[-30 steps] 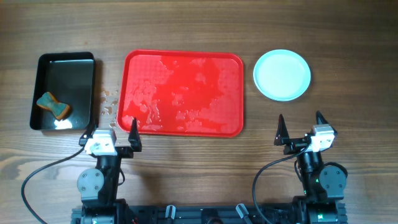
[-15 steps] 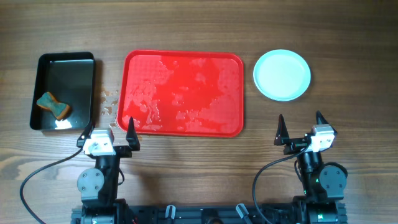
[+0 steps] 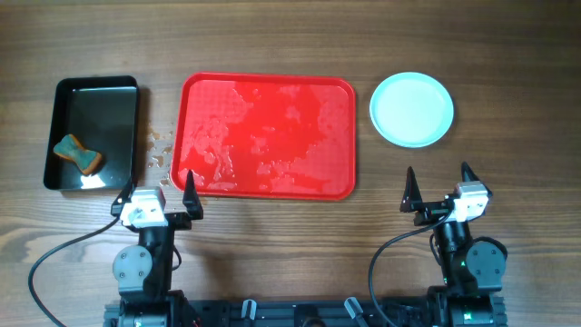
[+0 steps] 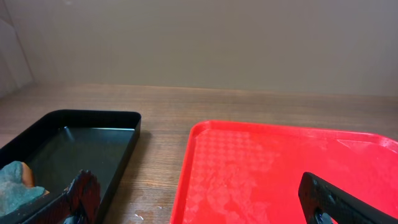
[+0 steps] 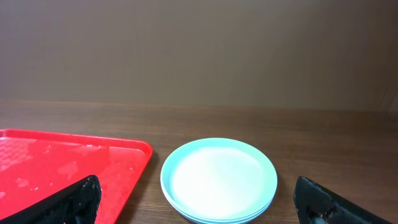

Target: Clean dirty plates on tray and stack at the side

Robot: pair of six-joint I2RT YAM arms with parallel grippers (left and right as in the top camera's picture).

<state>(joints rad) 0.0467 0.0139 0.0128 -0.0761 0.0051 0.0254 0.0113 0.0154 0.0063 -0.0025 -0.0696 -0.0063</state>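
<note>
The plates sit stacked right of the wet, bare tray as the left gripper and right gripper hang on its near side, fingers spread, best kept clear.

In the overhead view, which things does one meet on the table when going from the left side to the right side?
black tray with a sponge lying in it → red tray → plates
</note>
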